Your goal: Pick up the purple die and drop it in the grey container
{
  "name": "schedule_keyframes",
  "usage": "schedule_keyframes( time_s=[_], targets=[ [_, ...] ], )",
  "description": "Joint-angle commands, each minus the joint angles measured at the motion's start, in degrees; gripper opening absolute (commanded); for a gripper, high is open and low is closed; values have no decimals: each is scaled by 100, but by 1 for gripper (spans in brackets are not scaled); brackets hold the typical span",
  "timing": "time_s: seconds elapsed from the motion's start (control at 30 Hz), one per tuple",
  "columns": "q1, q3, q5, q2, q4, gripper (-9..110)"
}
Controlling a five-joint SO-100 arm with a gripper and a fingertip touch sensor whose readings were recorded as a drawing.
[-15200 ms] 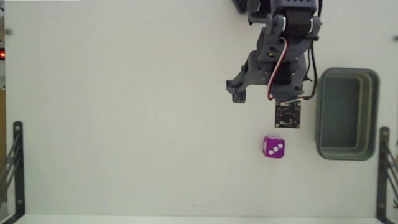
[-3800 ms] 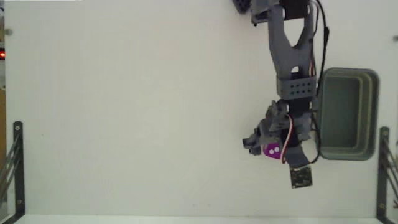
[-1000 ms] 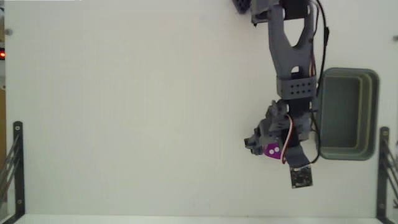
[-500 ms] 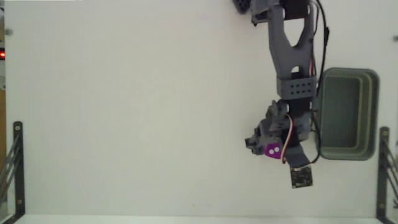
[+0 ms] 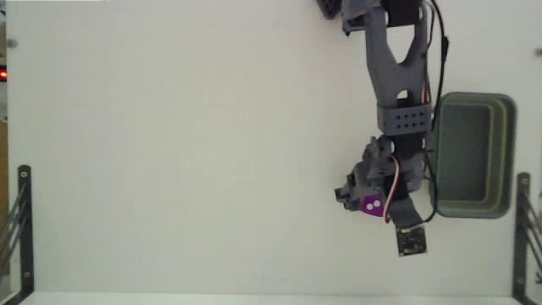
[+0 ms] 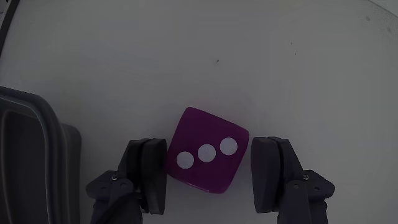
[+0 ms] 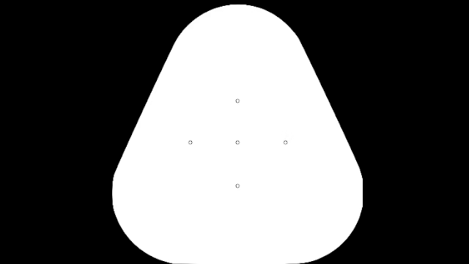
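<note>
**Claw around die, no lift**

White table [image 5: 169, 152]. Grey container [image 5: 471, 154] empty at right. Claw [image 6: 208, 174] brackets the purple die [image 6: 206, 151], left finger touching, right just clear. Nothing shifted in the last second; grip unfinished, die on table.

A plain white surface [image 5: 169, 152] filled the fixed view, evenly lit. Black metal brackets stood at its left [image 5: 23, 229] and right [image 5: 522, 229] edges, and a small red light [image 5: 2, 74] glowed far left.
</note>
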Motion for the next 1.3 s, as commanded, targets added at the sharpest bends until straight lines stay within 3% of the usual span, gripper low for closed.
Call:
schedule_keyframes(
  time_s=[0.0,1.27],
  targets=[
    [-36,-3,26,212,-59,80],
    [-36,-3,26,212,-59,70]
  ],
)
